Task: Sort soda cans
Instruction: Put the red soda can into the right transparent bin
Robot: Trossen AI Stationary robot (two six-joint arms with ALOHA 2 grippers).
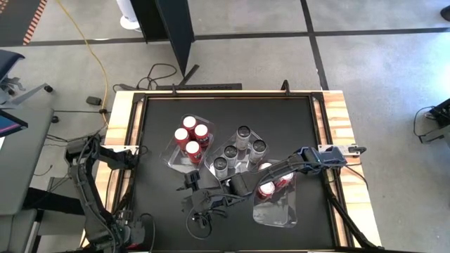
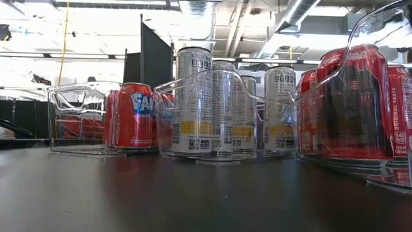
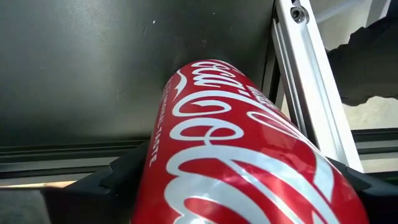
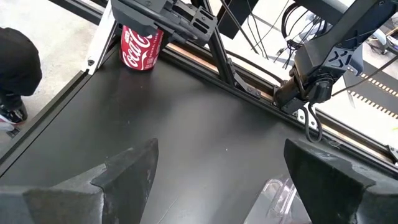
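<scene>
- Currently the left gripper [image 4: 144,25] sits at the table's near-left corner, fingers [image 3: 109,180] either side of a red can [image 3: 249,168] — contact can't be told.
- Right gripper [image 1: 239,186] is spread wide, empty, high over the black table [image 1: 232,112] beside the trays.
- Remaining cans stand in three clear trays [image 1: 275,211]: red [image 1: 191,135], silver [image 1: 242,135], red [image 1: 267,188].

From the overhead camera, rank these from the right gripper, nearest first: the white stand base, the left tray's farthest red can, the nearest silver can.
1. nearest silver can, in the middle tray, close by the right gripper.
2. farthest red can, left tray's far end.
3. white stand base, on the floor beyond the table.
</scene>
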